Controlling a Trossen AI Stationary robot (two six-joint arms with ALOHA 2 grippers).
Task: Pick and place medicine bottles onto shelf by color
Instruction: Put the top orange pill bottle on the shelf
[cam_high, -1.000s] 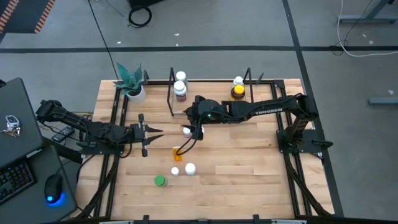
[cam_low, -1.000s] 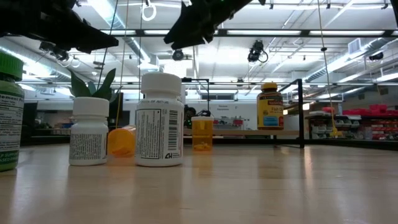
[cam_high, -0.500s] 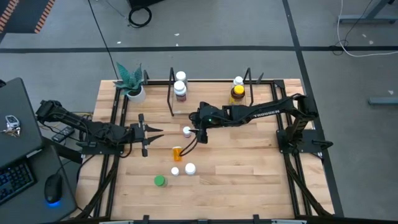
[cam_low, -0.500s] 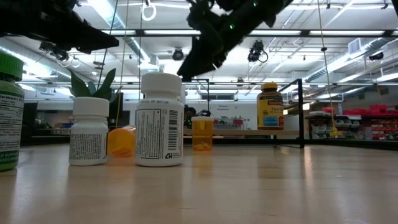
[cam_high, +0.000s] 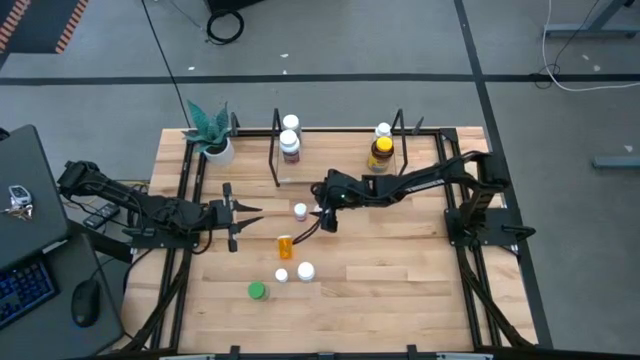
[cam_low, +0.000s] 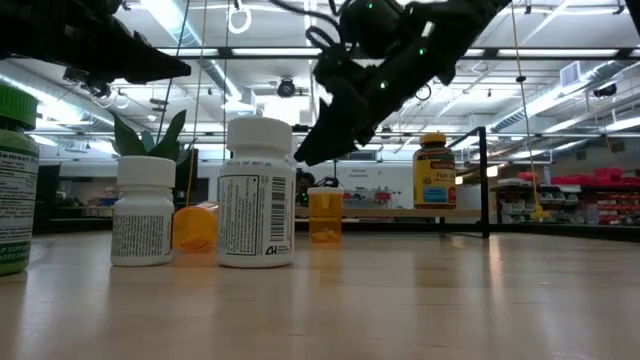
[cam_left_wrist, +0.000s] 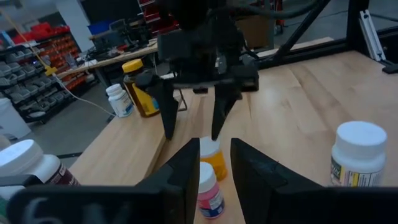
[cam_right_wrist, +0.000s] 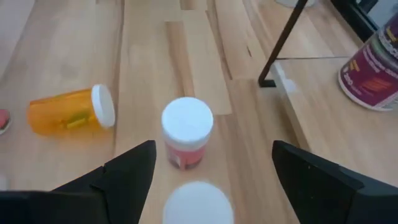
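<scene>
High view: a white-capped, pink-labelled bottle (cam_high: 300, 210) stands upright on the table near its middle, in front of the shelf (cam_high: 276, 150). Just beside it hovers the right gripper (cam_high: 321, 216), fingers spread wide and empty. An orange bottle (cam_high: 286, 244) lies on its side nearby. The left gripper (cam_high: 240, 217) waits well apart, apparently open, holding nothing.
</scene>
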